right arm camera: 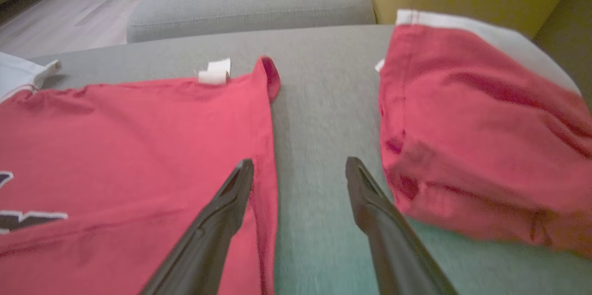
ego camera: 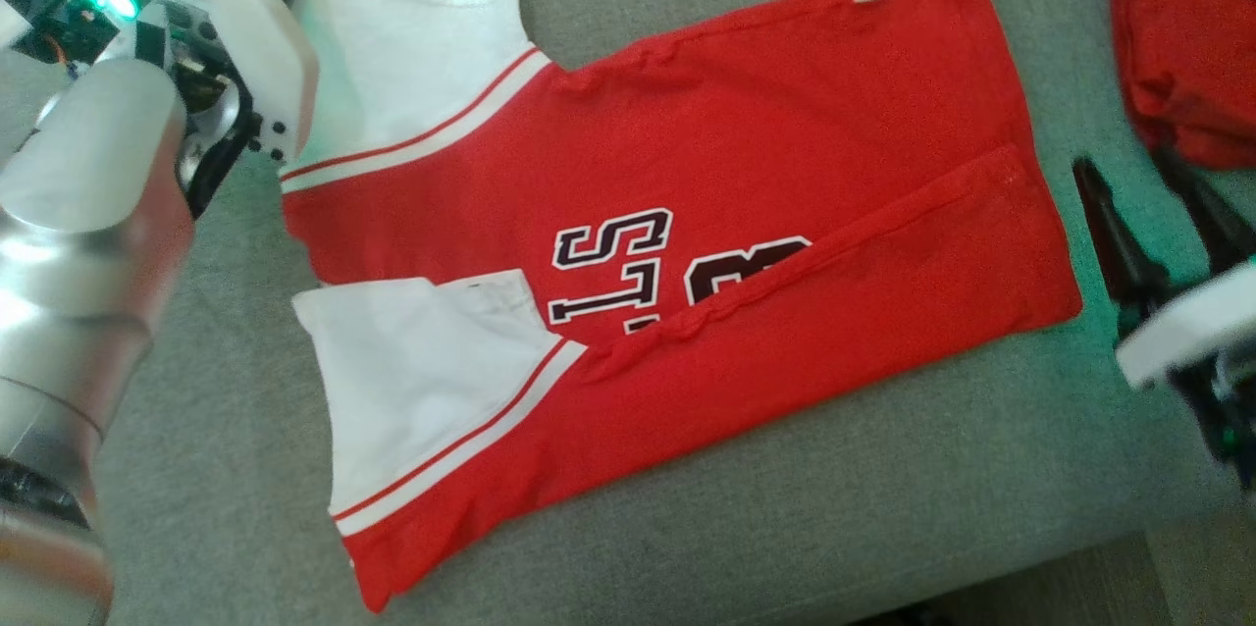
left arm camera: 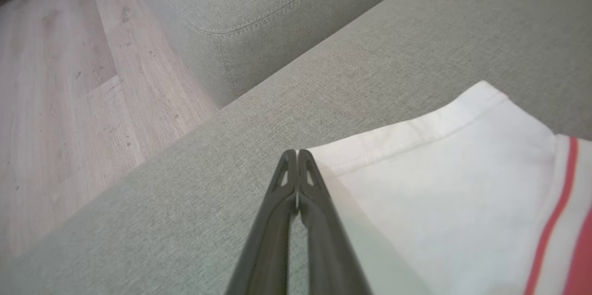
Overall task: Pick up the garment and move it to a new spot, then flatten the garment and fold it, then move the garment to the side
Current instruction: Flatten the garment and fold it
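garment (ego camera: 765,145): long axis left-right, sleeves (ego camera: 402,67) left | left fingers (left arm camera: 319,221) together | right fingers (right arm camera: 222,221) wide

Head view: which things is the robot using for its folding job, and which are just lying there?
For the job:
red-and-white shirt
left gripper, jaws shut at the white sleeve edge
right gripper, jaws open

Just lying about:
crumpled red garment
wooden floor

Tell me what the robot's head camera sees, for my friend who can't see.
A red jersey with white sleeves lies spread on a grey sofa, its near side folded over black letters. The left arm reaches to the far sleeve's edge; the right gripper, jaws open, sits beside a second red garment.
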`<state>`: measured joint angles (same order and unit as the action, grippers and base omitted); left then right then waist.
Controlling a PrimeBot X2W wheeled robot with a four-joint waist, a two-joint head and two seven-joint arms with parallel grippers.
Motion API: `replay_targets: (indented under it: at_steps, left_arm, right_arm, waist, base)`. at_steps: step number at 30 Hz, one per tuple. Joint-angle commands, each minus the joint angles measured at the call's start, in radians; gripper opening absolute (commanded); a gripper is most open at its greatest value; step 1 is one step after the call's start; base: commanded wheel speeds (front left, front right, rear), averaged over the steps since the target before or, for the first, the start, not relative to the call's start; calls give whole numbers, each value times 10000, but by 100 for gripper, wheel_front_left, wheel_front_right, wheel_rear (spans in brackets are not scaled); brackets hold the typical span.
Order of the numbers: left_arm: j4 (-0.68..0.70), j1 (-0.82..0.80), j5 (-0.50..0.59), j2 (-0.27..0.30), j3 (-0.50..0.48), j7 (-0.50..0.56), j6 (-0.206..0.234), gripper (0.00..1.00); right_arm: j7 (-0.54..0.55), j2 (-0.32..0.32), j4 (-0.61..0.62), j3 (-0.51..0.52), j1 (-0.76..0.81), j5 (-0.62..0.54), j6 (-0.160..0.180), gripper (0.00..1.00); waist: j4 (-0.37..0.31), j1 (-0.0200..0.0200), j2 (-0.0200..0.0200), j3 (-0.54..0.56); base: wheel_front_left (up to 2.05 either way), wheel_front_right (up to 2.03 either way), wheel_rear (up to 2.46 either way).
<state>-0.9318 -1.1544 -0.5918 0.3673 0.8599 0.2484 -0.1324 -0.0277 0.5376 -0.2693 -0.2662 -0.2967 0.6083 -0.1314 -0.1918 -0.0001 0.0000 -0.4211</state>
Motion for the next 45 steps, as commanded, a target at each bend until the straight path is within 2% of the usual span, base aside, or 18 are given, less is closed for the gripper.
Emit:
replay_targets:
  at_steps: [1, 8, 15, 19, 26, 29, 31, 33, 34, 35, 36, 45]
  left_arm:
    - [238, -313, -62, 344, -203, -100, 18, 0]
    - [705, -514, -404, 149, 251, -608, 18, 0]
    - [733, -708, -666, -60, 586, -1035, 18, 0]
    - [709, -843, -773, -61, 796, -1228, 17, 0]
    - [594, -1140, -971, -72, 1144, -1422, 17, 0]
    - [524, -1213, -1063, -90, 1292, -1502, 17, 0]
    - [482, -1259, -1127, -95, 1391, -1536, 17, 0]
    - [446, -1301, -1192, -99, 1480, -1569, 17, 0]
    - [414, -1339, -1254, -96, 1569, -1605, 17, 0]
    - [395, -1353, -1288, -98, 1610, -1624, 17, 0]
    - [375, -1365, -1328, -101, 1647, -1636, 17, 0]
    - [266, -1743, -1353, -11, 1766, -2346, 18, 0]
  right_arm:
    - [66, 372, 301, -103, -202, 31, 7, 100]
    - [1981, 371, -220, -1082, -2378, 419, 7, 100]
    - [3569, 177, -2349, -1929, -4390, 421, 7, 100]
    - [3958, -95, -3424, -2217, -5210, 421, 7, 100]
    - [3931, -365, -4543, -2733, -6060, 670, 7, 100]
    - [3806, -415, -4862, -2991, -6272, 762, 7, 73]
    - [3670, -406, -5012, -3165, -6409, 788, 7, 49]
    - [3546, -403, -5153, -3317, -6526, 833, 7, 38]
    - [3379, -387, -5318, -3424, -6655, 848, 7, 29]
    - [3317, -389, -5406, -3481, -6705, 866, 7, 3]
    - [3264, -395, -5485, -3541, -6750, 893, 7, 0]
    - [2129, -309, -5888, -3621, -7253, 1183, 7, 0]
  waist:
    - [114, 1, 0, 131]
    - [675, 1, 0, 170]
    - [1112, 1, 0, 137]
    - [1227, 1, 0, 97]
    - [1396, 1, 0, 26]
    - [1461, 1, 0, 31]
    - [1500, 1, 0, 32]
    - [1535, 1, 0, 36]
    - [1567, 1, 0, 36]
    - [1584, 1, 0, 38]
    - [1597, 1, 0, 40]
    - [1695, 1, 0, 8]
  base:
    - [0, 0, 0]
    - [0, 0, 0]
    - [0, 0, 0]
    - [0, 0, 0]
    - [0, 0, 0]
    - [0, 0, 0]
    - [0, 0, 0]
    - [0, 0, 0]
    - [0, 0, 0]
    - [0, 0, 0]
    - [0, 0, 0]
    - [0, 0, 0]
